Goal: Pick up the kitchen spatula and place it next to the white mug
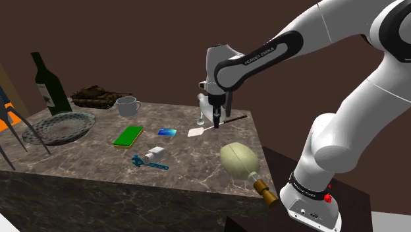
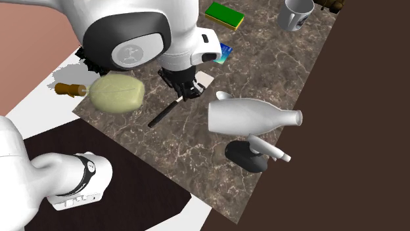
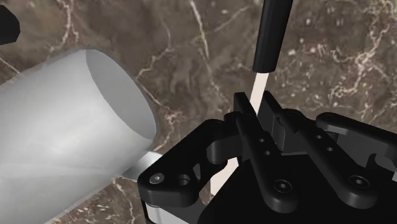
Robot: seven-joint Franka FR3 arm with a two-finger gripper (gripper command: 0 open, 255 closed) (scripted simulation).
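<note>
The spatula [image 1: 227, 121] has a black handle [image 3: 272, 35], a thin cream shaft and a pale flat blade [image 1: 196, 132]. It sits low over the marbled table near the right side in the shoulder view. My gripper [image 1: 215, 121] comes straight down on it and is shut on the shaft, just behind the blade. In the wrist view the fingertips [image 3: 247, 108] clasp the cream shaft, and the handle runs on beyond them. I cannot tell whether the spatula is off the table. The white mug [image 1: 127, 105] stands far off at the back, toward the shoulder view's left.
A white bottle [image 2: 253, 117] lies on its side close beside the gripper. A green sponge [image 1: 128, 136] and a blue card lie between spatula and mug; a blue tool lies nearer the front edge. A pale-green brush [image 1: 240, 161] overhangs the front edge; a dark bottle [image 1: 49, 86] and a bowl [image 1: 59, 126] stand far left.
</note>
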